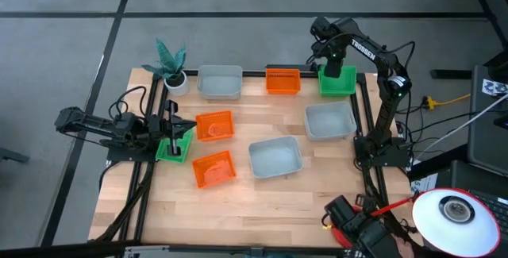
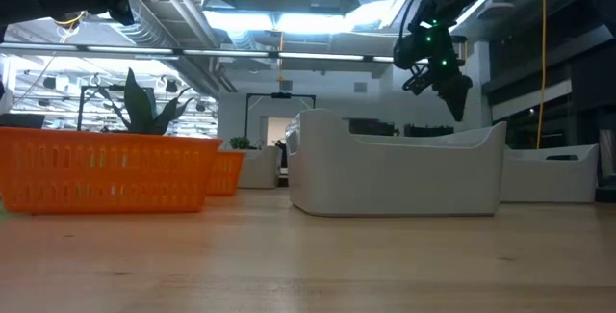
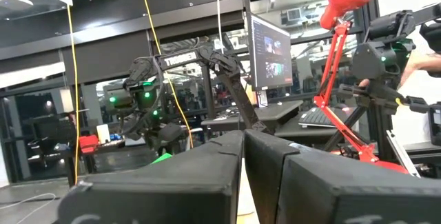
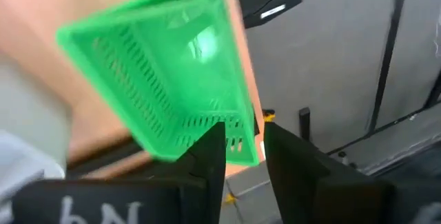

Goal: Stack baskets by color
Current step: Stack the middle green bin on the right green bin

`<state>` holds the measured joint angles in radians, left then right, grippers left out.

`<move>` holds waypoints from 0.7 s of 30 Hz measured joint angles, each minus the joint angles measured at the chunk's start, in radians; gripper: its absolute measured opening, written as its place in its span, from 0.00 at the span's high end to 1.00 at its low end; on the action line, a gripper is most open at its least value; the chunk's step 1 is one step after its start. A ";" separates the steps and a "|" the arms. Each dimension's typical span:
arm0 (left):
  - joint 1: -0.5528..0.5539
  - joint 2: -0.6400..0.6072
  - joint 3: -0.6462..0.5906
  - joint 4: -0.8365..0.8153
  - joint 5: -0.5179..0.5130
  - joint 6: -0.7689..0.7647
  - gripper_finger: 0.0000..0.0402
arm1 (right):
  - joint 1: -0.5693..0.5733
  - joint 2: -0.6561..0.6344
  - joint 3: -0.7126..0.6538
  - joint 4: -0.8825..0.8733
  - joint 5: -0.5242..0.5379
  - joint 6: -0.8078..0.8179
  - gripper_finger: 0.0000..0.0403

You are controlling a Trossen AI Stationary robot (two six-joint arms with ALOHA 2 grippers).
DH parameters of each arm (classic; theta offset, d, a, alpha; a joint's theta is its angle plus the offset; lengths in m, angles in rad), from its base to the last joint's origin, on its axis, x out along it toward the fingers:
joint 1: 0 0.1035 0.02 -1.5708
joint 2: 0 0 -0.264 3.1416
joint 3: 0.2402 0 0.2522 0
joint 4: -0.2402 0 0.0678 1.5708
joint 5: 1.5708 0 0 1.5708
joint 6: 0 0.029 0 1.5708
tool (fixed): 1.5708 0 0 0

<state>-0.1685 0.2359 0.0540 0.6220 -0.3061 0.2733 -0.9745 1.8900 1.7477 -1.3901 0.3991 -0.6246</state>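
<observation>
My right gripper (image 1: 338, 69) hangs open over a green basket (image 1: 337, 83) that sits, not quite flush, in another green basket at the table's far right corner. In the right wrist view its fingers (image 4: 210, 151) stand above that green basket's (image 4: 165, 79) end wall; in the low view my right gripper (image 2: 454, 96) is clear above the table. My left gripper (image 1: 184, 125) waits shut at the table's left edge, beside another green basket (image 1: 174, 148). On the table there are also three orange baskets (image 1: 282, 80) (image 1: 214, 126) (image 1: 214, 169) and three grey ones (image 1: 220, 82) (image 1: 330, 121) (image 1: 275, 157).
A small white pot with a teal plant (image 1: 171, 67) stands at the far left corner. A black frame (image 1: 367, 115) runs along the table's right and far edges. The near strip of the wooden table (image 1: 262, 210) is bare. A red lamp (image 1: 452, 210) stands off the near right corner.
</observation>
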 joint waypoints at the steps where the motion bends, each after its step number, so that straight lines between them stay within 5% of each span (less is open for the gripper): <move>1: 0.000 0.000 0.000 0.000 0.000 0.000 0.98 | 0.000 0.000 0.000 0.012 0.005 0.021 0.75; 9: 0.000 0.000 0.000 0.000 0.000 0.000 0.98 | 0.009 0.000 -0.059 0.109 0.216 0.169 0.82; 21: 0.000 0.000 0.000 0.000 0.000 0.000 0.98 | 0.023 0.000 -0.326 0.402 0.305 0.222 0.87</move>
<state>-0.1688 0.2362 0.0540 0.6216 -0.3061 0.2733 -0.9520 1.8895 1.4219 -0.9881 0.7042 -0.4023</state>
